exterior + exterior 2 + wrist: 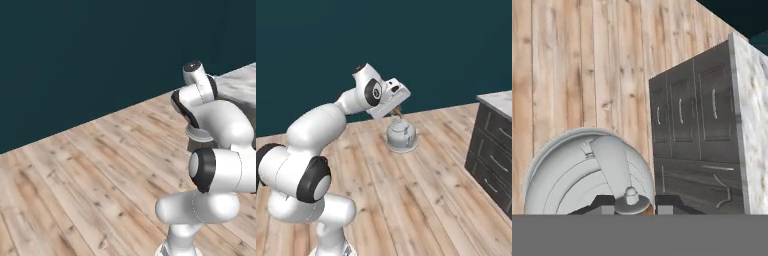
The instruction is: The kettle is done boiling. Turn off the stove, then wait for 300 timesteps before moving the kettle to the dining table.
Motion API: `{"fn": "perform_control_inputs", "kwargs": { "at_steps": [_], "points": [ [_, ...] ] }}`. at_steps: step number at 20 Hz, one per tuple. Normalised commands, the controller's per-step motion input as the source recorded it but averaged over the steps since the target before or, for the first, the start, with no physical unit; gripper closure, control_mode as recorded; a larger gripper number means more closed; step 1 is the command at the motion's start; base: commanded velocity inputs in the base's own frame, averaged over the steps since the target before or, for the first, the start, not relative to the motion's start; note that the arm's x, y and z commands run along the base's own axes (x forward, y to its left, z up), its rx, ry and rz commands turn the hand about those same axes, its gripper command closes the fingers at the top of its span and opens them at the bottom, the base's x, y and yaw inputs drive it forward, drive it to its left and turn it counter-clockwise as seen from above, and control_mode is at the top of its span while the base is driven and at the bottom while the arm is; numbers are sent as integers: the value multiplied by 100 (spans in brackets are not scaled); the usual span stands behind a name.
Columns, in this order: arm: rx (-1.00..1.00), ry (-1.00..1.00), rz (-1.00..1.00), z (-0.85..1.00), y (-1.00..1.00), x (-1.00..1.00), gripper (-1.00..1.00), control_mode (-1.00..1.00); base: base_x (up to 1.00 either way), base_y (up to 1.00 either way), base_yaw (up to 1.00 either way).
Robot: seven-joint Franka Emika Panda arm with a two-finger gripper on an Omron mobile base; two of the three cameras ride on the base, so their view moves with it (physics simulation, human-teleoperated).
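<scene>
Dark teal wall [75, 60] fills the back, wood plank floor [90, 175] spreads below it. Marble counter [501, 102] over dark-grey drawer cabinets [491, 155] sits at right edge of right base view; same cabinets [692, 130] show in hand view with handles and marble top edge [754, 125]. White arm [316, 130] reaches out over the floor away from the base. Kettle [401, 135], whitish and round with wide base, hangs off the floor under the hand, upright, well apart from the cabinets. In left base view just its base rim [199, 134] peeks out behind the arm links. Hand view looks down on kettle [572, 175], lid knob and handle strap right at the fingertips. Gripper [398, 113] clenched on the kettle's top handle, jaws well apart.
</scene>
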Motion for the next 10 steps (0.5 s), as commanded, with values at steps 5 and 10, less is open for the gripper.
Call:
{"fn": "perform_control_inputs", "kwargs": {
  "at_steps": [5,10],
  "points": [
    [0,0,0,0,0,0,100,100,83,51,-42],
    [0,0,0,0,0,0,100,100,84,59,-42]
  ]
}}
